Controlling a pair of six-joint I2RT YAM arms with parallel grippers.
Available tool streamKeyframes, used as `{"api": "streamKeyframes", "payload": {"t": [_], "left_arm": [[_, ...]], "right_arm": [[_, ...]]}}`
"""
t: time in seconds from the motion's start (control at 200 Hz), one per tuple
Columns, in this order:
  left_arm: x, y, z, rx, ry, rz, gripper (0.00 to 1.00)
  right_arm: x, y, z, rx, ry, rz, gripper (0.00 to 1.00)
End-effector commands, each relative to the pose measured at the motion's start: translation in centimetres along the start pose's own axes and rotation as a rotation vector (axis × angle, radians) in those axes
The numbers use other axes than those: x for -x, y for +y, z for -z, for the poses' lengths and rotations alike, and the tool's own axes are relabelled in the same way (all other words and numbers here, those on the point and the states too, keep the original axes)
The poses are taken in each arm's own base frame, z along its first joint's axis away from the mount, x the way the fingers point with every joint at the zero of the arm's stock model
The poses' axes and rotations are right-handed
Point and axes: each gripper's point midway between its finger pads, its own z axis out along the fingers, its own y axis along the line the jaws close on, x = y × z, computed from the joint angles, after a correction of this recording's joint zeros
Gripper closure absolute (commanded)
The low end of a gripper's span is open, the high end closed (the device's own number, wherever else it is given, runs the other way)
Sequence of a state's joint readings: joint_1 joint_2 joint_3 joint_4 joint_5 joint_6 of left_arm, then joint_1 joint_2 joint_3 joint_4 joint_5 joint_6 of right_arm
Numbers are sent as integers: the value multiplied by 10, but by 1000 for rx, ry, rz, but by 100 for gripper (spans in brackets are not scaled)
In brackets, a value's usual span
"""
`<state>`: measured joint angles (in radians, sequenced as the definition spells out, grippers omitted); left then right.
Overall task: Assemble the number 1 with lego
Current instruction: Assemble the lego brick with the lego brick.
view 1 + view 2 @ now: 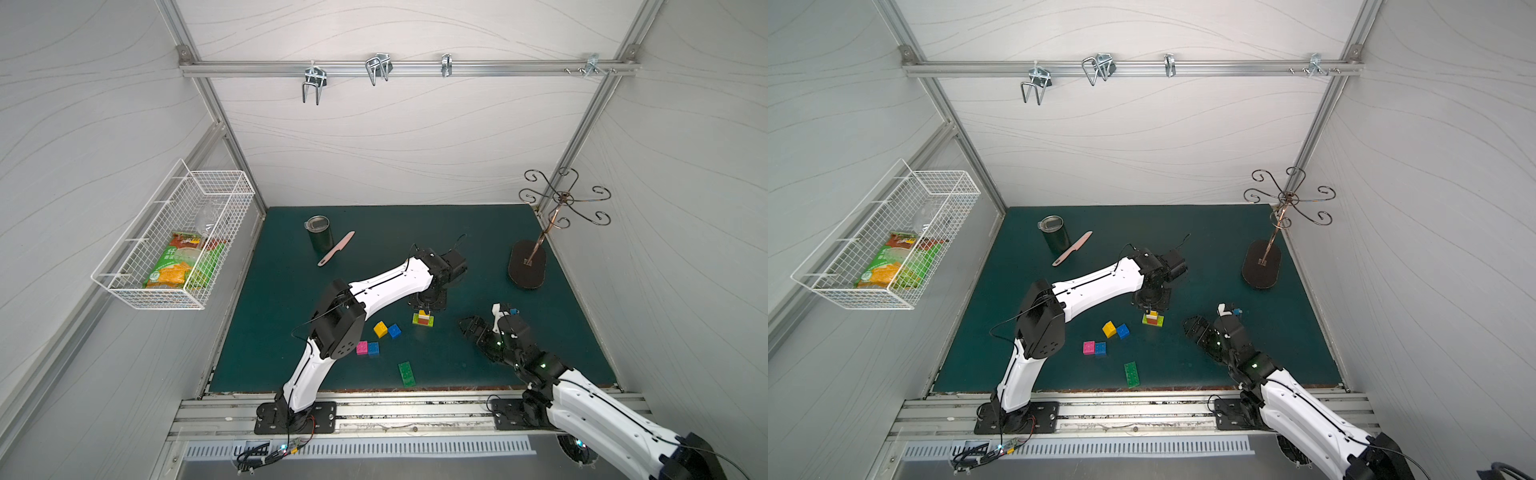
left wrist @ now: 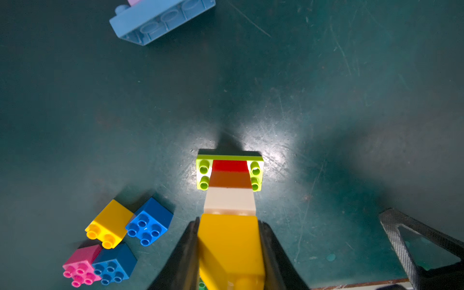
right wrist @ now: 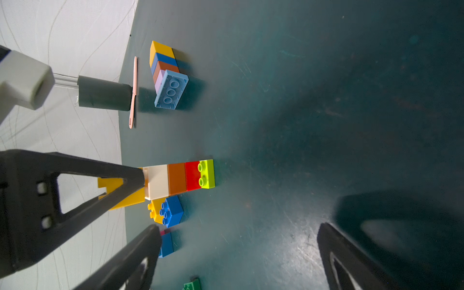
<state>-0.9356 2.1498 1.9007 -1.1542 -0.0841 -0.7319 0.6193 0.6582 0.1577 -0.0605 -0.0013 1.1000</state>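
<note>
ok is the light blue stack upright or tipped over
Tipped: the stack lies on its side, its light blue base showing its hollow underside.

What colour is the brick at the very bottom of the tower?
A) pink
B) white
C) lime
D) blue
C: the lime brick lies flat on the mat, with the red brick stacked right on top of it.
</note>
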Motion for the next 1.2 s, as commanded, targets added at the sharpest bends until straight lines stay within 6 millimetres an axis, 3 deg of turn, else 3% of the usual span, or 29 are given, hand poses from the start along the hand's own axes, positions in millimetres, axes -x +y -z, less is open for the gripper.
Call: {"api": "streamKeyframes", "payload": {"t": [0.0, 0.851, 1.196], "left_arm": [[1, 2, -13, 47, 7, -24, 84], [-15, 11, -68, 75, 107, -25, 84], [-10, 14, -56, 75, 81, -30, 81]], "right_arm": [[2, 2, 1, 4, -2, 6, 1], [2, 1, 2, 7, -5, 2, 1], [3, 1, 2, 8, -9, 2, 1]]}}
